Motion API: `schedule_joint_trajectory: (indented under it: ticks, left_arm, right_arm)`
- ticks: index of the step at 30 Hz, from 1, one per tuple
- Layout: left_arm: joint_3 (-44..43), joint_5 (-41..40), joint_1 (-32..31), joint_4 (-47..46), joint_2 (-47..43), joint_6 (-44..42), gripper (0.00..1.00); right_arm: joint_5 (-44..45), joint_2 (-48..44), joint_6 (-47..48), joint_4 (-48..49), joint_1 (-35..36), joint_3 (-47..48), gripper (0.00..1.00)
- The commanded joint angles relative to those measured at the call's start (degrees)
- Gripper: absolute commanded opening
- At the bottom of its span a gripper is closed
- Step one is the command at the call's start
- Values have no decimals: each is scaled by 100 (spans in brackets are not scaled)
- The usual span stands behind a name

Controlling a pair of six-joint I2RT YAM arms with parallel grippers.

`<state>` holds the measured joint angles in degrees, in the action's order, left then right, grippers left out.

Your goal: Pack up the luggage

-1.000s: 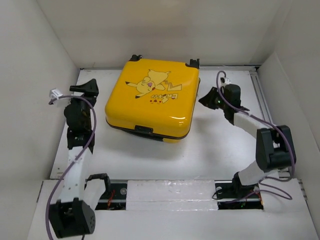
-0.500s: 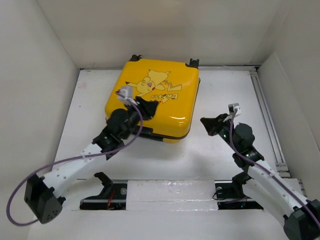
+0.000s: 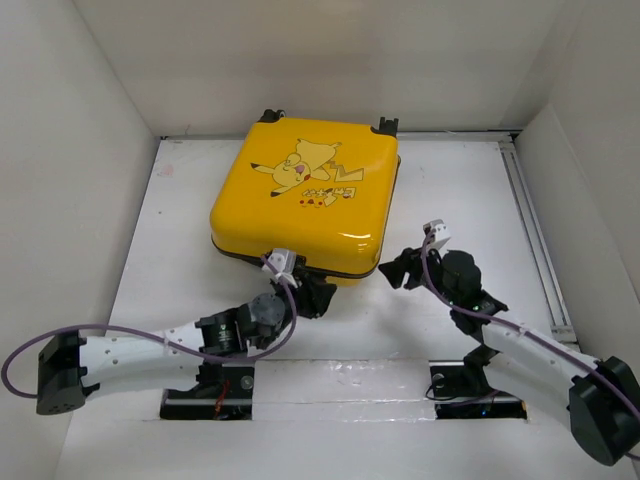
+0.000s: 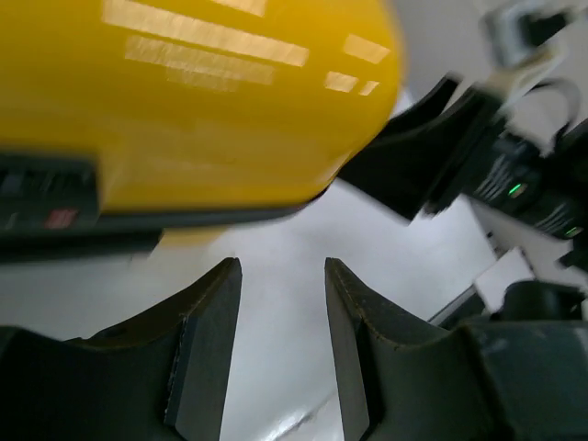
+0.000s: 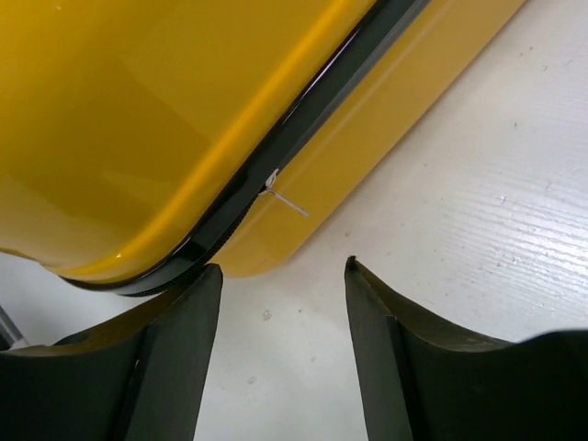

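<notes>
Left arm is stretched low along the near side of the table [image 3: 140, 250], and the left gripper [image 3: 316, 297] sits right at the front edge of the luggage [image 3: 305, 195], under its near corner. Fingers are apart with nothing between them, just bare table showing through the gap in the wrist view, so no grasp there. The luggage itself lies flat mid-table toward the back wall, Pikachu side up, lid down on the base, wheels pointing away from the arms. Over on the right, the right gripper [image 3: 392, 271] is just beside that same near corner, jaws spread and empty too, looking straight at the black zipper trim [image 5: 303, 119] and a tiny pale zipper pull [image 5: 278, 195]. My worry: both grippers are crowding one corner, so they could clip each other if either swings in. Also that shell looks glossy and rounded, so a pinch on it might slide off, or a nudge might just shove the whole case across the table.
</notes>
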<state>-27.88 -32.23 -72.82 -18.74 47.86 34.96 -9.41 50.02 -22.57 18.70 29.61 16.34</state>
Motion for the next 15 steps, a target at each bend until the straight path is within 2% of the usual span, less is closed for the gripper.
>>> schedule_joint_trajectory:
  ticks: [1, 6, 9, 11, 15]
  left_arm:
    - [694, -161, -57, 317, -592, 1275, 38]
    - [1258, -459, -57, 959, -497, 2233, 38]
    - [1311, -521, 136, 960, -338, 2401, 43]
    - [1372, -521, 443, 725, -172, 2401, 46]
    - [1426, -57, 1101, 356, 57, 2244, 47]
  right_arm:
    - [535, 217, 261, 424, 133, 194, 62]
    - [537, 1009, 638, 521, 255, 729, 60]
    - [808, 1308, 955, 730, 423, 792, 60]
    - [599, 1396, 1209, 1029, 423, 792, 53]
    - [458, 1598, 1438, 1206, 423, 792, 53]
